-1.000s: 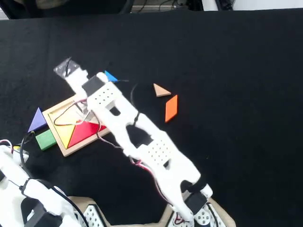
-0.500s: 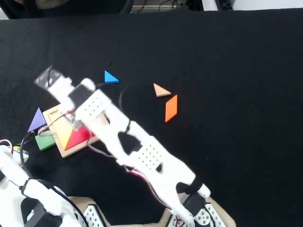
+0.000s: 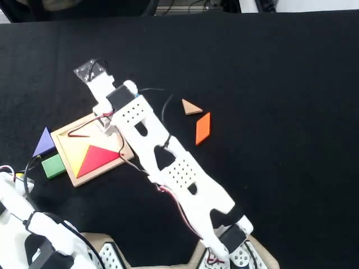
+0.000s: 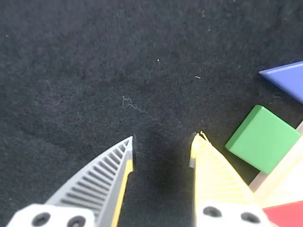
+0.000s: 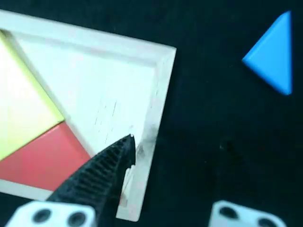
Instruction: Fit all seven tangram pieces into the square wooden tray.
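Observation:
The square wooden tray (image 3: 72, 172) lies at the left and holds a yellow triangle (image 3: 74, 144) and a red triangle (image 3: 99, 157). My right gripper (image 3: 105, 120) hangs open over the tray's far corner (image 5: 161, 90); its black finger (image 5: 116, 158) sits above the rim, with nothing between the jaws. A blue triangle (image 5: 272, 52) lies on the cloth just past that corner. A purple triangle (image 3: 44, 142) and a green square (image 3: 54, 166) sit by the tray's left side. My left gripper (image 4: 163, 144) is open and empty over bare cloth, beside the green square (image 4: 262, 137).
A tan triangle (image 3: 192, 107) and an orange parallelogram (image 3: 203, 128) lie on the black cloth right of the right arm (image 3: 179, 174). The left arm (image 3: 22, 224) occupies the near-left corner.
The right arm swung left over the tray half a second ago, then back right and farther away. It now covers the blue triangle. The loose pieces have not moved.

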Available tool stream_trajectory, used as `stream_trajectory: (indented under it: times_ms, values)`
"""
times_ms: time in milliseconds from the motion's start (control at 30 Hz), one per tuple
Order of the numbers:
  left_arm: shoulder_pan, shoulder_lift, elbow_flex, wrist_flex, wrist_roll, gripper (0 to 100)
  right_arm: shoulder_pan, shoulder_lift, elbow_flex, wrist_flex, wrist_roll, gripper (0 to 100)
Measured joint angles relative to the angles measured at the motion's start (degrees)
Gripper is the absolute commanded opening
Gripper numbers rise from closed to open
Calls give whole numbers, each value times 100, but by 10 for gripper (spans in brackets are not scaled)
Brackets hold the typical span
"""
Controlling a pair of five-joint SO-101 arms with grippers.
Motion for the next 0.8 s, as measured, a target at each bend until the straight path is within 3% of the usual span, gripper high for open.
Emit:
stream_trajectory:
  times_ms: [233, 600, 800]
  values:
    - [0, 0, 0, 0, 0, 202, -70, 325, 0, -158, 0, 260]
    - [0, 0, 0, 0, 0, 202, -79, 527, -9, -229, -18, 11]
    - [0, 0, 0, 0, 0, 202, 88, 554, -44, -237, -62, 11]
